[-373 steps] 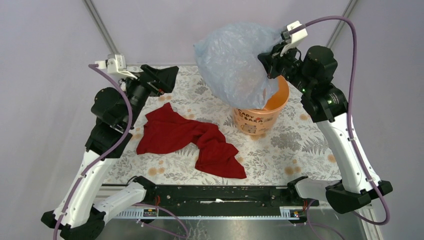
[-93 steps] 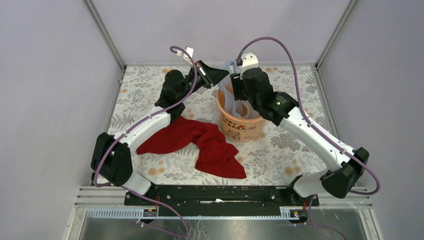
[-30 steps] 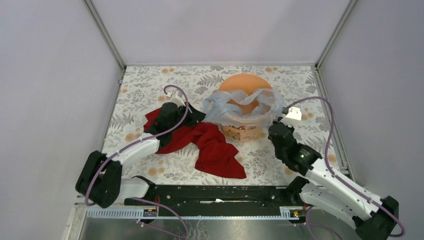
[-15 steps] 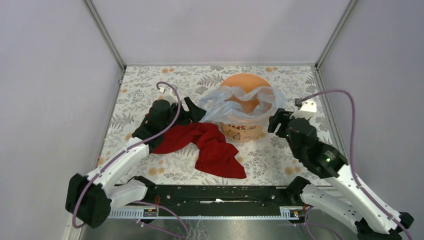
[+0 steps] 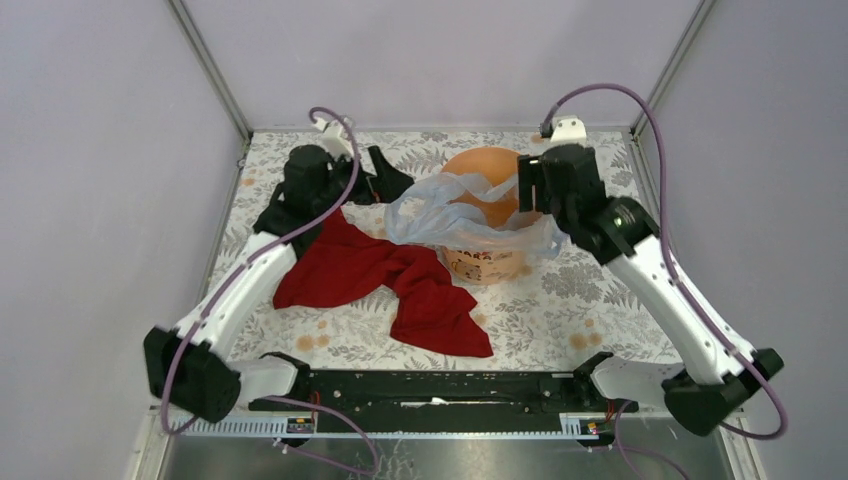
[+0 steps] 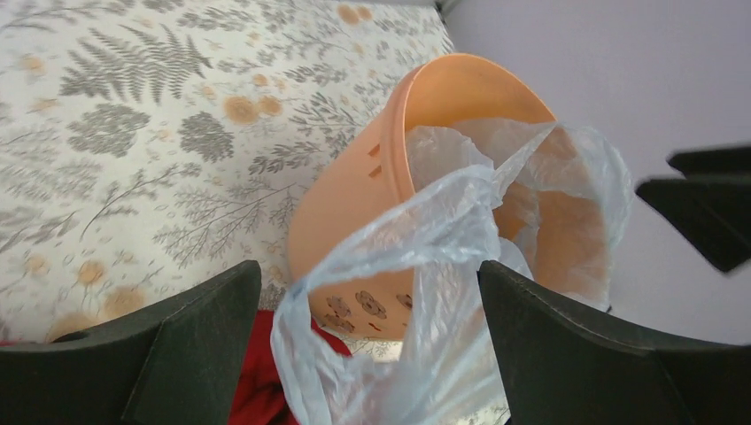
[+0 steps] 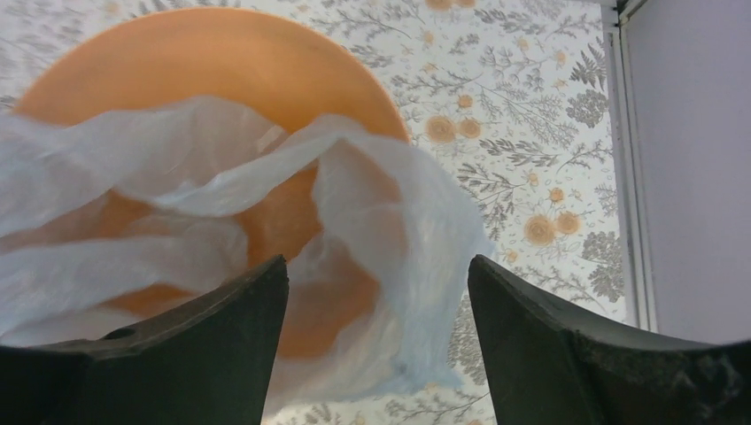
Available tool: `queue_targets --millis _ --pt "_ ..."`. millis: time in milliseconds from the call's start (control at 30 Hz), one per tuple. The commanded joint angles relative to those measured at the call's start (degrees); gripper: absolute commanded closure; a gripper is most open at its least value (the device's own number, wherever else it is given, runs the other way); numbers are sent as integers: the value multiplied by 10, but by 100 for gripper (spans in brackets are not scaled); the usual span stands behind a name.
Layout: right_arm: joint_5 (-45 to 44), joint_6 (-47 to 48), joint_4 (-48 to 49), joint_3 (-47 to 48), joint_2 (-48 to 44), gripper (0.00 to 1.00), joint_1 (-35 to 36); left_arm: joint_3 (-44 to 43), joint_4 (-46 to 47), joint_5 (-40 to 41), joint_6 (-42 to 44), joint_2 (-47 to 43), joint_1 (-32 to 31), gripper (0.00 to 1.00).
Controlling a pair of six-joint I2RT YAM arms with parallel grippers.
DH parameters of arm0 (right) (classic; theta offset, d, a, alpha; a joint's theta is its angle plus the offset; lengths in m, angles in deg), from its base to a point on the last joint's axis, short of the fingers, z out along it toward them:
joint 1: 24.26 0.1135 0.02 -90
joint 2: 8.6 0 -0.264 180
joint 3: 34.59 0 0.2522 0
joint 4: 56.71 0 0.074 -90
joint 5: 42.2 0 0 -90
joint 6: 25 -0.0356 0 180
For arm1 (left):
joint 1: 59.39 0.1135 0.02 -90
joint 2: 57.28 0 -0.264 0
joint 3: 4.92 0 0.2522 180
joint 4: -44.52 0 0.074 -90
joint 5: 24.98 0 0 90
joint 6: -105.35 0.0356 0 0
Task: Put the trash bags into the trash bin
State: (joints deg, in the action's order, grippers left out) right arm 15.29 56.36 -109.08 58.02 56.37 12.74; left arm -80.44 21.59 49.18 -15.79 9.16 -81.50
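The trash bin (image 5: 487, 264) is an orange bucket with dark print, standing at the middle of the table. The pale-blue trash bag (image 5: 430, 215) lies in it with its edges draped over the rim on the left and right. My left gripper (image 5: 392, 178) hovers open just left of the bin, holding nothing. In the left wrist view the bag (image 6: 425, 266) hangs loose ahead of the left gripper (image 6: 367, 270), apart from both fingers, in front of the bin (image 6: 354, 195). My right gripper (image 5: 528, 186) is open over the bin's right rim. The right gripper (image 7: 376, 266) looks down on the bag (image 7: 390, 221) and bin (image 7: 221, 62).
A large red cloth (image 5: 380, 275) lies crumpled on the flowered tablecloth (image 5: 600, 290), left and in front of the bin; a corner of the cloth (image 6: 257, 390) shows under the bag. Purple walls and metal posts close in the table at the back and sides.
Both grippers have opened and let go of the bag's edges. Both arms have risen and moved toward the back; the bag stays draped over the bin's rim.
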Motion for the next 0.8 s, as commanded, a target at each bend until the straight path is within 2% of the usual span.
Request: queue_targets --millis 0,100,200,267,300,333,400,500,567,667,767 --pt "146 76 -24 56 62 21 -101 -44 59 -181 59 84 24 3" --pt "156 103 -1 57 82 18 -109 -67 89 -252 65 136 45 1" --pt "150 112 -2 70 106 17 -123 -112 71 -315 85 192 54 1" --pt "119 119 3 71 118 27 -128 -126 69 -338 78 215 57 2" --pt "101 121 7 70 123 32 -129 -121 95 -355 59 221 58 3" --pt "83 124 14 70 128 32 -128 -114 132 -366 41 225 60 5" --pt "61 127 27 70 136 28 -129 -114 144 -366 22 237 62 10" --pt "75 131 45 71 142 27 -131 -121 144 -358 11 252 66 18" --pt "84 133 52 75 148 34 -132 -121 143 -356 7 256 68 23" --pt "89 138 68 74 149 48 -136 -113 151 -343 -6 259 73 40" --pt "98 133 90 71 147 72 -145 -89 210 -341 -45 252 83 57"
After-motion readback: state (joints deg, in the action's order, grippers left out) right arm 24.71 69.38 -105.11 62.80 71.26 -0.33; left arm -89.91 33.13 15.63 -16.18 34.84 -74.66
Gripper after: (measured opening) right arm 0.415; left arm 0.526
